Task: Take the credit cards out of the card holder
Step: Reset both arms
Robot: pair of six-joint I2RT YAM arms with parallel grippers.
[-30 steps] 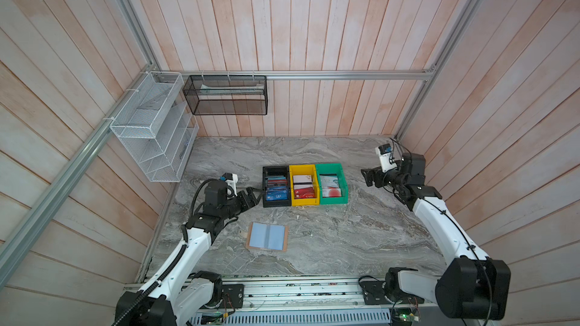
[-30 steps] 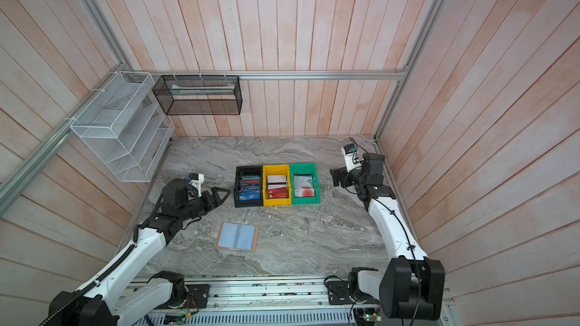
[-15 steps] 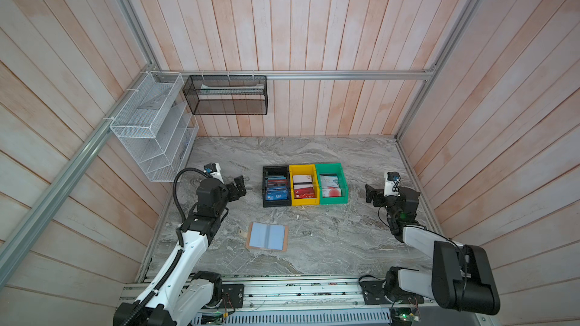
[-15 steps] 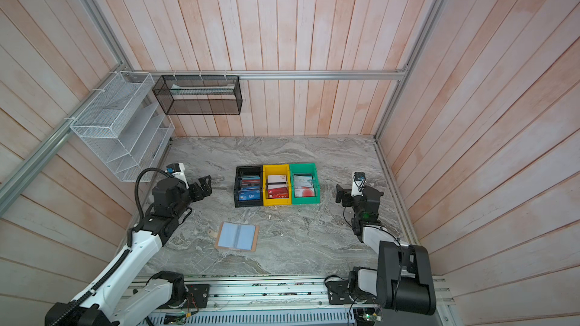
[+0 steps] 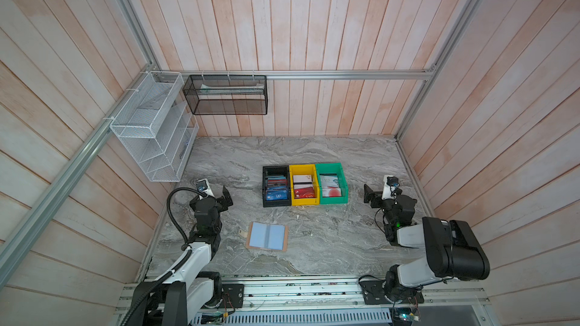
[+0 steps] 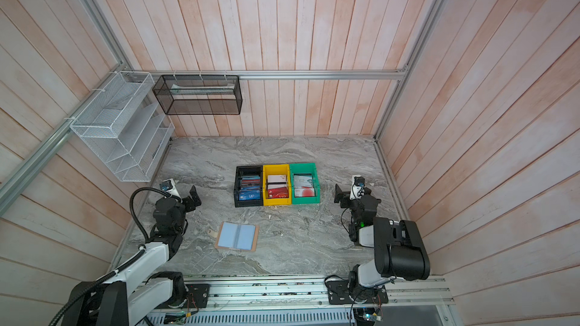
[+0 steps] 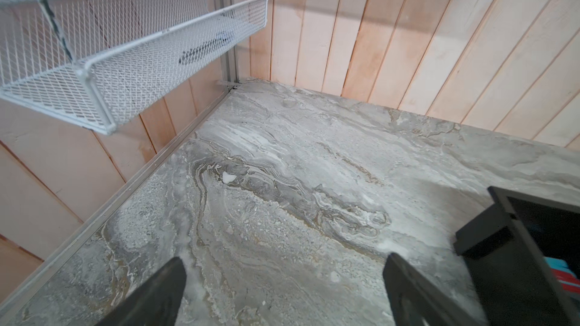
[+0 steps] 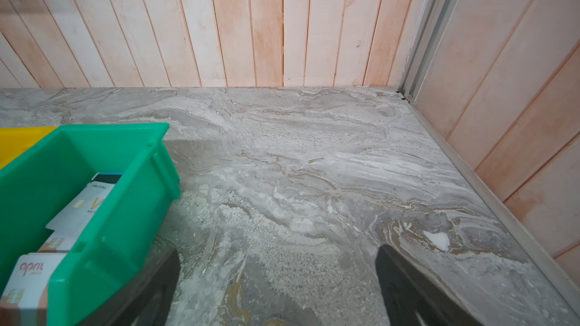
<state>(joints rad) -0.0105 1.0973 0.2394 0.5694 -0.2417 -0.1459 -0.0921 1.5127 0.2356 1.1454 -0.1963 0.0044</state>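
The tan card holder [image 5: 267,236] [image 6: 237,236] lies open and flat on the marble table, pale blue sleeves up, and no card shows in them. A red VIP credit card [image 5: 305,193] rests in the yellow bin [image 5: 303,167]. A whitish credit card with a red patch [image 5: 331,192] lies in the green bin [image 5: 329,166]. My left gripper [image 5: 222,196] [image 7: 284,260] hovers open and empty left of the black bin [image 5: 276,169]. My right gripper [image 5: 372,195] [image 8: 277,252] is open and empty, right of the green bin [image 8: 125,230].
Several more cards fill the three bins. A white wire rack [image 5: 153,127] [image 7: 125,58] hangs on the left wall above my left arm. A black mesh basket [image 5: 226,95] hangs on the back wall. Wooden walls close three sides.
The right arm has drawn back toward the near edge. The left gripper swung left, away from the black bin. The right arm folded down and low beside the green bin.
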